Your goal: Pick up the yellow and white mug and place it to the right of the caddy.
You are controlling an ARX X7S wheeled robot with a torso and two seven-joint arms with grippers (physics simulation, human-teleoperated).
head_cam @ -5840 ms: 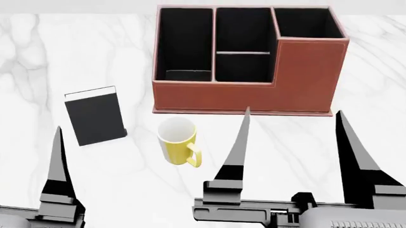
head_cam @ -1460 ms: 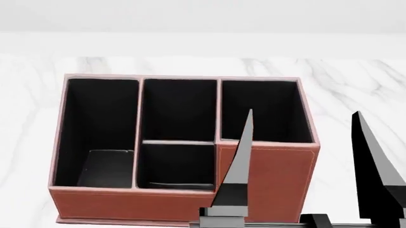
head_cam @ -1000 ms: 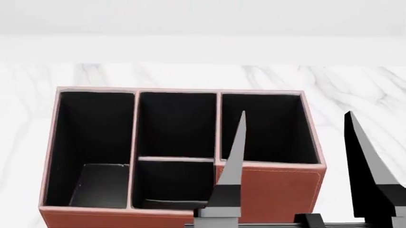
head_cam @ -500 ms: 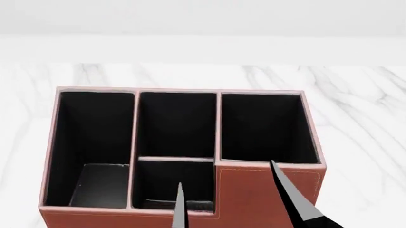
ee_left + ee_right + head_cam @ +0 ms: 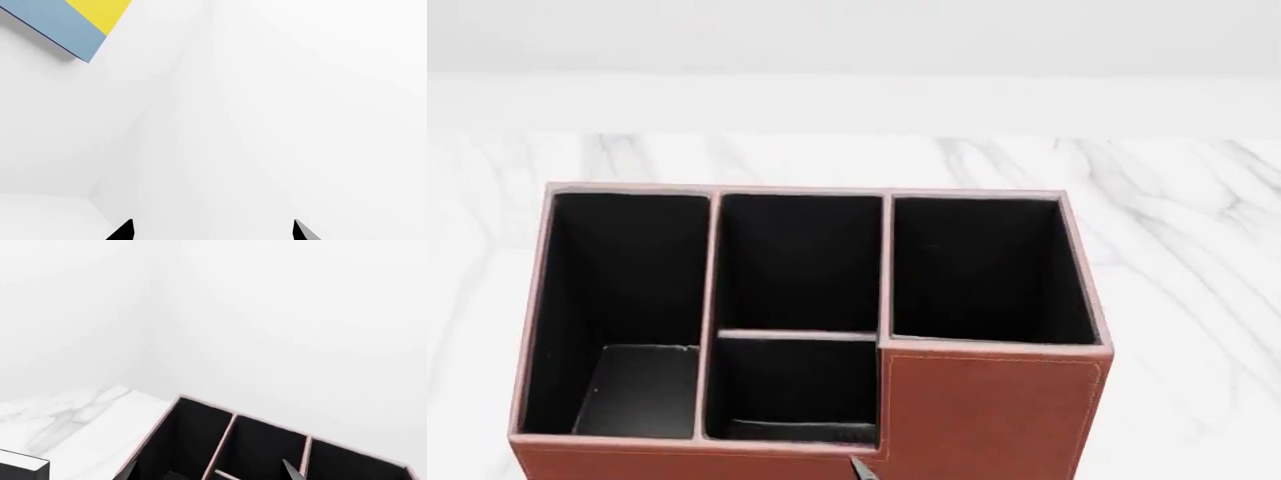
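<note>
Mug: the yellow and white mug appears in none of the three views; where it sits cannot be told.

Caddy: the caddy (image 5: 988, 415) fills most of the head view, reddish-brown with stitched edges, standing on the white marble counter (image 5: 1188, 250). Four black-lined compartments show: a tall one at the left, two in the middle split by a low divider, one at the right behind the raised front panel. Its lower front edge is cut off by the frame. In the right wrist view only the back rim and compartment tops of the caddy (image 5: 233, 432) show.

Right end effector: the right end effector (image 5: 210, 471) shows as two dark fingertips at the frame edge, set well apart, the gap between them bare, hanging in front of the caddy. In the head view just one tiny dark tip pokes in at the bottom edge by the caddy's front; too little to say which arm it belongs to.

Left end effector: the left end effector (image 5: 212, 231) also shows only two tips, spread wide, holding nothing, pointed at blank white wall.

Book: a black item with a white top edge (image 5: 23, 467) stands upright on the counter, mostly cut off at the corner.

Panel: a blue and yellow panel (image 5: 73, 20) sits on the wall, partly out of frame; what it is cannot be told.
</note>
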